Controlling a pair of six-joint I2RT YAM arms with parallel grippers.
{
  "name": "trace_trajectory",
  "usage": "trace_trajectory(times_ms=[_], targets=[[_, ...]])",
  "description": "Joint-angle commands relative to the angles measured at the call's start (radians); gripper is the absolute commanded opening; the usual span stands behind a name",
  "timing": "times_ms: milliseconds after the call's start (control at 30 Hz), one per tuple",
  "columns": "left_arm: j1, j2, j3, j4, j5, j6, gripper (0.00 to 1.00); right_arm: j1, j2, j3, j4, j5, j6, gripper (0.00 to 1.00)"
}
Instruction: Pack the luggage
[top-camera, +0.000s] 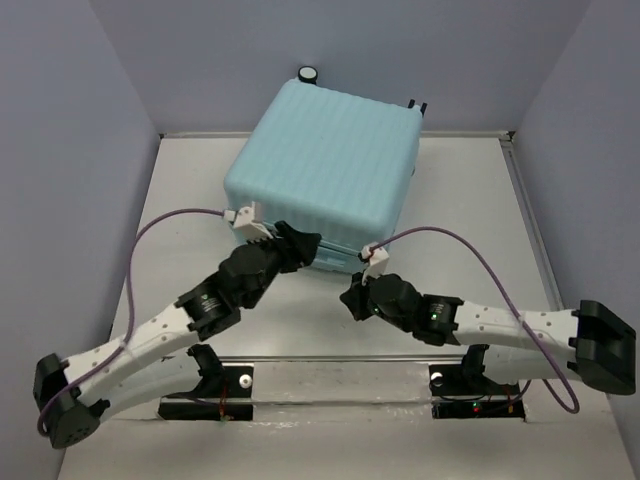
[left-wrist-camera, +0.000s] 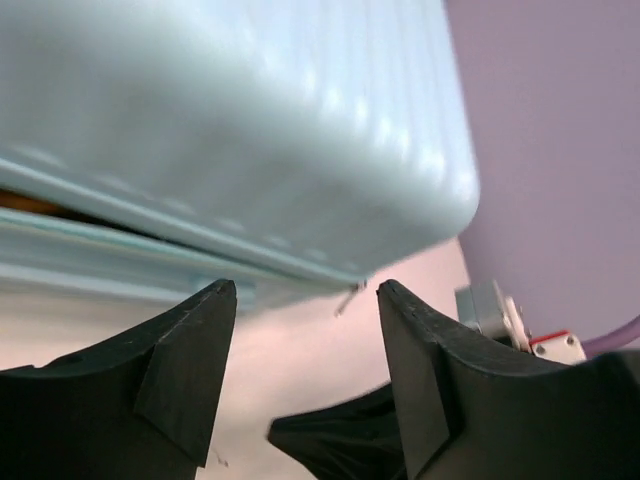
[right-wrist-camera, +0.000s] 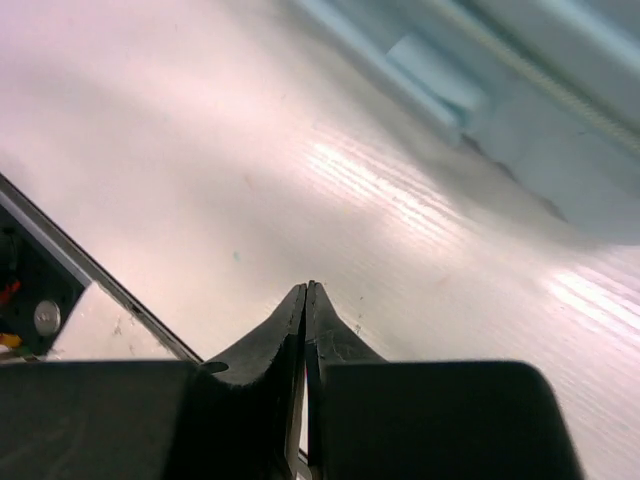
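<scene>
Luggage (top-camera: 325, 170) lay far-centre on the table (top-camera: 190, 190), lid down but seam (left-wrist-camera: 200, 245) gapping, so zipping seemed left to do; left gripper (top-camera: 300, 243) stood spread at that seam, right gripper (top-camera: 350, 300) pinched together, empty.

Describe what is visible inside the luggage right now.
The luggage lies almost shut. The left wrist view shows only a narrow dark gap between its shells; any contents are covered by the lid.

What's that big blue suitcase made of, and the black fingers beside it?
The luggage looks like hard moulded plastic: pale aqua, ribbed, with a soft sheen on its grooves. The left fingers look like matte black plastic, without glare, though blur leaves that open.
</scene>
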Motion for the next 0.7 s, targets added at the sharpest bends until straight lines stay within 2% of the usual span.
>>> trace_trajectory(times_ms=[0,33,67,167,200,233,267,300,333,367,400,533,667], targets=[[0.132,-0.176,0.105,-0.250,-0.140,0.075,0.72,-0.046,-0.150,0.010,-0.091,0.145,0.046,0.07],[0.169,-0.167,0.178,-0.263,-0.123,0.091,0.74,-0.103,-0.173,0.014,-0.146,0.139,0.049,0.07],[0.256,-0.153,0.213,-0.260,-0.071,0.108,0.76,-0.137,-0.216,0.019,-0.168,0.123,0.047,0.07],[0.423,-0.040,0.364,-0.259,0.041,0.157,0.84,-0.240,-0.285,0.066,-0.277,0.142,0.056,0.07],[0.484,-0.006,0.395,-0.248,0.125,0.161,0.85,-0.265,-0.326,0.077,-0.308,0.154,0.064,0.09],[0.610,0.025,0.420,-0.236,0.176,0.160,0.86,-0.295,-0.340,0.088,-0.331,0.165,0.064,0.10],[0.678,0.090,0.456,-0.222,0.289,0.145,0.87,-0.373,-0.346,0.103,-0.357,0.156,0.055,0.10],[0.795,0.126,0.469,-0.198,0.328,0.128,0.88,-0.418,-0.337,0.109,-0.359,0.145,0.050,0.11],[0.850,0.193,0.481,-0.188,0.374,0.108,0.88,-0.464,-0.323,0.114,-0.359,0.127,0.049,0.11],[0.896,0.226,0.483,-0.155,0.473,0.074,0.88,-0.513,-0.301,0.129,-0.354,0.091,0.047,0.10],[0.927,0.293,0.489,-0.133,0.483,0.068,0.87,-0.606,-0.247,0.137,-0.330,0.067,0.041,0.11],[1.020,0.456,0.552,-0.147,0.512,0.085,0.88,-0.771,-0.147,0.175,-0.235,-0.040,0.029,0.11],[1.073,0.710,0.641,-0.170,0.603,0.102,0.88,-0.830,0.018,0.261,-0.175,-0.083,0.012,0.10]])
